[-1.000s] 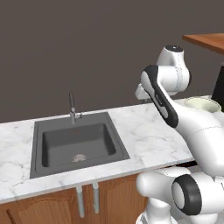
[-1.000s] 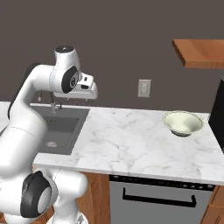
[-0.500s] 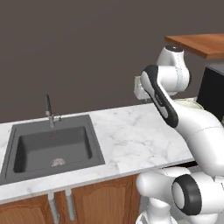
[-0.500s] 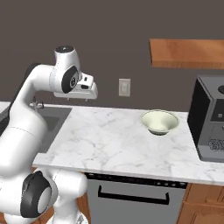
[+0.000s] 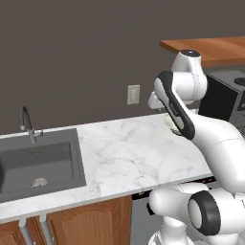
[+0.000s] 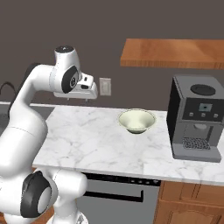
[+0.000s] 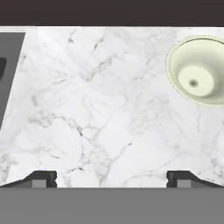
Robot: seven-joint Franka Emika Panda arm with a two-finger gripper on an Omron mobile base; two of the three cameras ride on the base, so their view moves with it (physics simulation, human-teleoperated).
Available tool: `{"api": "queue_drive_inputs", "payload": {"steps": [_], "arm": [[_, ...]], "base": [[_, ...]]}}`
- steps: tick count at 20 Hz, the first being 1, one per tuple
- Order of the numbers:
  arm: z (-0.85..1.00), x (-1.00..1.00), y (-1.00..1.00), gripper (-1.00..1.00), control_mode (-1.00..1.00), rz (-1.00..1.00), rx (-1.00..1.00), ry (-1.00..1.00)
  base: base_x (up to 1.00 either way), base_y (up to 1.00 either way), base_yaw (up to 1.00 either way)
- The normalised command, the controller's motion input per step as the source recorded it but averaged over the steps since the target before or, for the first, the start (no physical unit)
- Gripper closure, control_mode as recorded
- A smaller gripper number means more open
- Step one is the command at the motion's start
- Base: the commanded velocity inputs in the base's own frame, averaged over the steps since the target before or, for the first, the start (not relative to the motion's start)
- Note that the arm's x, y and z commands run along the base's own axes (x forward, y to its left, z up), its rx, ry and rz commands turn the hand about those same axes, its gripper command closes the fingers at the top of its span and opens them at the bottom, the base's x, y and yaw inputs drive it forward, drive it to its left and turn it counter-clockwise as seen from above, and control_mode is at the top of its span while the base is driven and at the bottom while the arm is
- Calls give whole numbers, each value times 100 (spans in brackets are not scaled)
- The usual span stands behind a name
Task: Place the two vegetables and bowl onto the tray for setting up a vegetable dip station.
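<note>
While the pale cream round bowl (image 6: 137,121) sits beside the dark coffee machine (image 6: 196,117) on the white marble counter (image 6: 96,140), the pincer (image 7: 111,177) hovers high, open and empty.

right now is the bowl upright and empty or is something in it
Upright and empty. The bowl sits rim-up on the marble counter, and the hand view looks straight into its bare cream inside.

The white arm holds its tool (image 7: 112,177) high, fingers spread wide, pointing down.
</note>
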Motion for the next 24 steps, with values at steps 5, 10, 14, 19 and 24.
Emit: {"api": "queue_drive_inputs", "payload": {"steps": [5, 10, 14, 19, 24], "arm": [[0, 0, 0, -100, 100, 0, 0, 0], [0, 0, 0, -100, 100, 0, 0, 0], [0, 0, 0, -100, 100, 0, 0, 0], [0, 0, 0, -100, 100, 0, 0, 0], [0, 0, 0, -100, -100, 0, 0, 0]], "base": [[24, -50, 0], [2, -12, -3], [0, 0, 0], [0, 0, 0], [0, 0, 0]]}}
